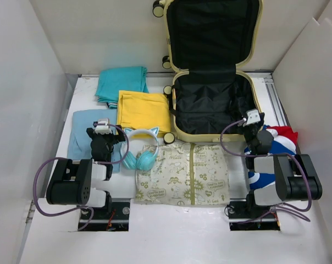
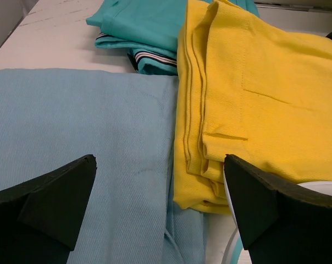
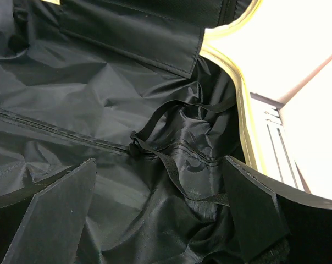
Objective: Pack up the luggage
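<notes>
The luggage (image 1: 258, 98), a pale-yellow hard-shell suitcase, lies open at the back right with its lid standing up. Its black lining shows no packed items. My right gripper (image 1: 254, 117) is open and empty, hovering over the case's near right corner. In the right wrist view the gripper (image 3: 160, 203) is above the lining and a black strap (image 3: 174, 168), next to the yellow rim (image 3: 244, 110). My left gripper (image 1: 103, 127) is open and empty just above a light-blue folded cloth (image 2: 72, 121), beside a yellow folded garment (image 2: 259, 93). The left wrist view shows the gripper (image 2: 160, 201) astride their border.
A teal folded garment (image 1: 122, 82) lies behind the yellow one (image 1: 143, 110). Teal cat-ear headphones (image 1: 142, 148) and a cream-and-green patterned cloth (image 1: 185, 175) lie in front of the case. A red, white and blue item (image 1: 280, 140) sits by the right arm. White walls enclose the table.
</notes>
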Tool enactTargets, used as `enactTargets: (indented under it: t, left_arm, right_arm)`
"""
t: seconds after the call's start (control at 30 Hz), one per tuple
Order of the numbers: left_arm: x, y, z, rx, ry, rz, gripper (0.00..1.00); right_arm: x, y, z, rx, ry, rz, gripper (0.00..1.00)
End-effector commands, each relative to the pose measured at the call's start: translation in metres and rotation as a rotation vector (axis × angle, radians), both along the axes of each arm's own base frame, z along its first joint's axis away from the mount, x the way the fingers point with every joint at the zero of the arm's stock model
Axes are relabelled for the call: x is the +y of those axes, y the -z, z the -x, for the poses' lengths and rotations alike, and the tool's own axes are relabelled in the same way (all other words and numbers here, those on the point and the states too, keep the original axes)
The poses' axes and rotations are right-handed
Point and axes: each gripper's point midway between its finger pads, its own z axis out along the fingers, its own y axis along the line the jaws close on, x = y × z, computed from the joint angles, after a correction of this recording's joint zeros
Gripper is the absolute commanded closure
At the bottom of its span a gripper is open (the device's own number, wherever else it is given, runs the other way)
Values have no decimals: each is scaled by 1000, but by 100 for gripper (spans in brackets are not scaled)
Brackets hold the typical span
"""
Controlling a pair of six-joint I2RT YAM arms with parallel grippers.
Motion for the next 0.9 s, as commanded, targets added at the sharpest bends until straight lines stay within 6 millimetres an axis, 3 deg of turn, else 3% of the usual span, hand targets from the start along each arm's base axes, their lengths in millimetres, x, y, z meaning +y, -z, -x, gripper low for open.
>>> enactTargets:
  t: [0.0,0.1,0.13,0.17,0.2,0.23,0.27,0.3,0.33,0.37,0.4,0.43,0.47,0.5,0.53,0.57,0.67,0.7,0.73,0.77,0.83,0.87]
  left_arm:
    - [1,-67,-13,-246,-2,13,0]
    - [-3,-68,-11,-257,16,5,0]
    - [-16,-75,-10,-278,89,-54,0]
    - [-20,-73,-5,-276,114,-56,0]
    - [-22,-85,-3,-314,124,-57,0]
    - [-22,-64,-4,-202,127,-47,0]
    - [-22,-98,-1,-248,138,-128,0]
    - [-34,-150,-12,-314,210,-265,0]
    - [-51,-148,-11,-258,328,-370,0]
    - [-53,-176,-9,-306,330,-438,0]
    - [-54,-216,-12,-361,297,-470,0]
    - [-38,-227,-15,-332,188,-423,0]
    - [-30,-225,-15,-272,147,-380,0]
    - [-33,-227,-15,-236,136,-347,0]
    - [-33,-247,-14,-234,121,-326,0]
    - [-37,-226,-11,-121,154,-337,0]
    - [-66,-229,6,-78,283,-325,0]
    - [-72,-216,15,-28,338,-315,0]
    - [-82,-224,27,-47,386,-290,0]
    - [-88,-222,34,-37,424,-267,0]
    - [-107,-216,52,-13,548,-223,0]
    - [-112,-211,57,8,584,-209,0]
  right_arm:
    - [1,-20,-6,-61,-10,8,0]
    - [1,-20,-6,-61,-10,8,0]
    - [3,-24,-5,-77,-21,-1,0]
    - [-1,-40,-6,-83,-20,2,0]
    - [0,-49,-7,-62,-22,-8,0]
    - [-3,-61,-8,-39,-8,-11,0]
    - [-3,-78,-14,31,-7,-13,0]
    - [-3,-120,-5,-32,-6,5,0]
    - [-6,-142,0,-45,11,17,0]
    - [-9,-165,6,-67,25,30,0]
    - [-15,-205,20,-102,62,69,0]
    - [-16,-222,28,-111,86,97,0]
    - [-34,-237,37,-107,201,115,0]
    - [-32,-255,50,-79,239,137,0]
    - [-40,-263,58,-52,310,176,0]
    - [-47,-269,68,-19,372,196,0]
    - [-62,-264,96,184,588,334,0]
    - [-75,-261,110,235,713,360,0]
    - [-70,-259,114,257,732,385,0]
    - [-69,-253,118,255,764,239,0]
    - [-31,-238,108,319,497,33,0]
    - [-9,-233,113,363,334,-19,0]
